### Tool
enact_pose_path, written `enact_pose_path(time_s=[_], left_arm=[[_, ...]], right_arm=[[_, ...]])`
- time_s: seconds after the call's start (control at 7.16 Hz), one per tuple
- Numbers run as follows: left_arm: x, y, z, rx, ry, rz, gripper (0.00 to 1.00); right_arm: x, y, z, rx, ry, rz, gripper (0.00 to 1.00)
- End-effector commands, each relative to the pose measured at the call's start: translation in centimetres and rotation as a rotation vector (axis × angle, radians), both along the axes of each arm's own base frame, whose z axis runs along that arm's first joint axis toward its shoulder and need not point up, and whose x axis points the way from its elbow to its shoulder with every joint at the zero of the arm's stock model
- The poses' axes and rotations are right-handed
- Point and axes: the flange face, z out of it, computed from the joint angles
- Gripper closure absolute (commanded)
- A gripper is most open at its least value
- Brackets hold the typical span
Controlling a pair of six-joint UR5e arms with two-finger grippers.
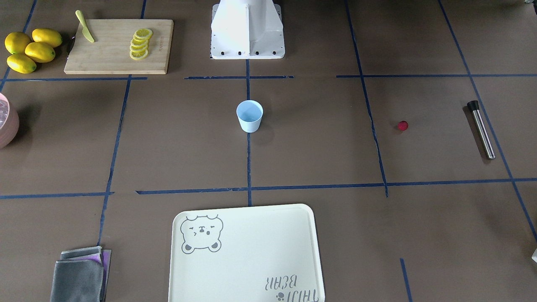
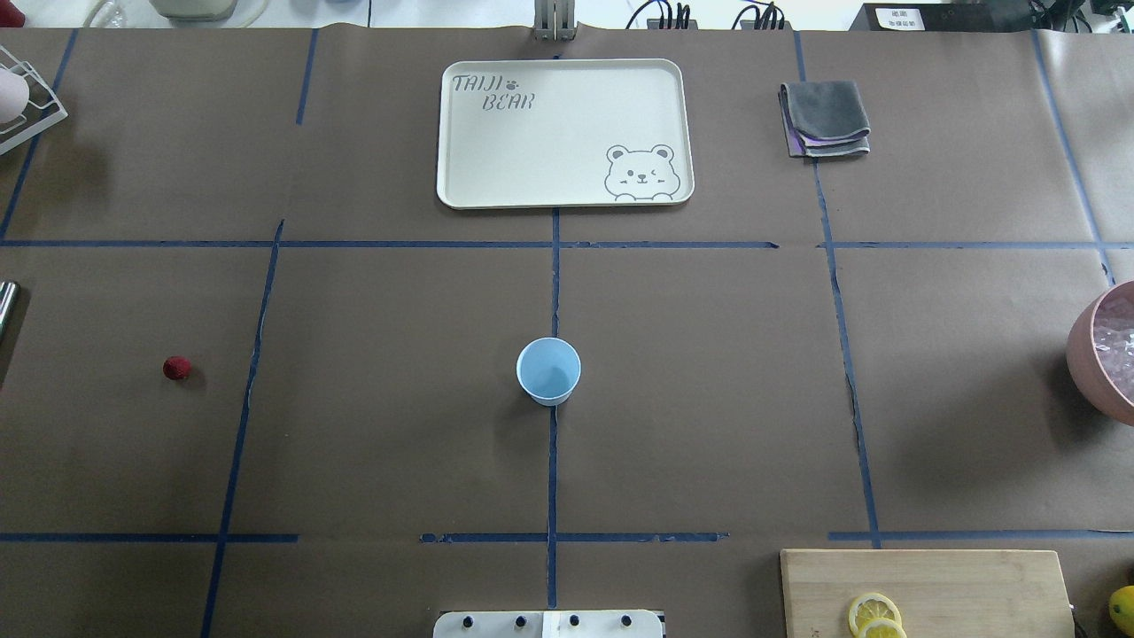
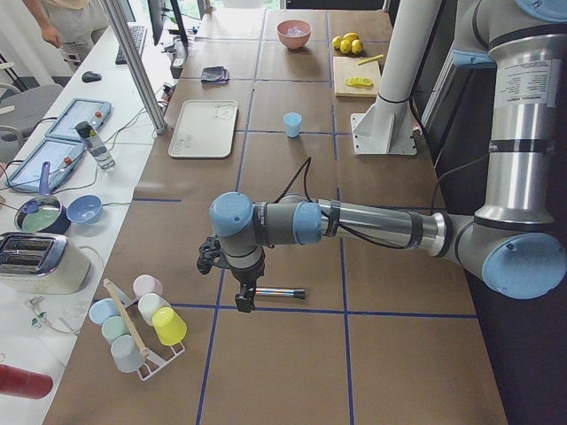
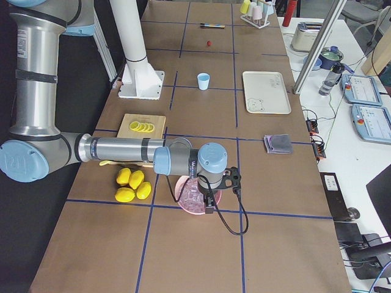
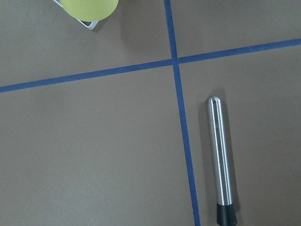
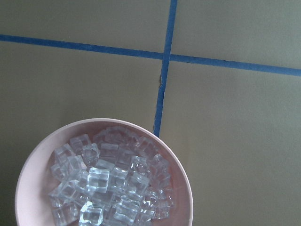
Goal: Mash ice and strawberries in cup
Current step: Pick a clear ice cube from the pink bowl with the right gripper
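Observation:
The pale-blue cup (image 2: 548, 370) stands upright and empty at the table's middle (image 1: 249, 116). The dark-red strawberry (image 2: 177, 368) lies alone on the table's left part (image 1: 402, 125). The ice (image 6: 108, 188) fills a pink bowl (image 2: 1099, 354) at the right edge. A steel muddler (image 5: 220, 162) with a black end lies at the far left (image 1: 481, 129). My left gripper (image 3: 244, 299) hangs high above the table, near the muddler. My right gripper (image 4: 212, 204) hangs above the pink bowl (image 4: 192, 198). Neither wrist view shows fingers, so I cannot tell if either is open or shut.
A cream bear tray (image 2: 567, 133) and a folded grey cloth (image 2: 824, 120) lie on the far side. A cutting board (image 1: 119, 46) holds lemon slices and a yellow-green knife (image 1: 85, 26), with whole lemons (image 1: 31, 50) beside it. A rack of coloured cups (image 3: 142, 323) stands past the muddler.

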Motion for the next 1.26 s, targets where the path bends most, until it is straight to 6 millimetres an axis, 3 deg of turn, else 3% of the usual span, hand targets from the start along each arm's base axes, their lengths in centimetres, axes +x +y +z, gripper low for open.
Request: enact_pose_path(time_s=[0.0, 1.12], left_arm=[[-0.01, 0.49, -0.08, 0.018, 0.000, 0.017, 0.00], [0.06, 0.99, -0.49, 0.030, 0.001, 0.016, 0.00]], right_arm=[[-0.01, -0.08, -0.11, 0.001, -0.001, 0.001, 0.00], [-0.05, 0.19, -0.57, 0.051, -0.007, -0.003, 0.00]])
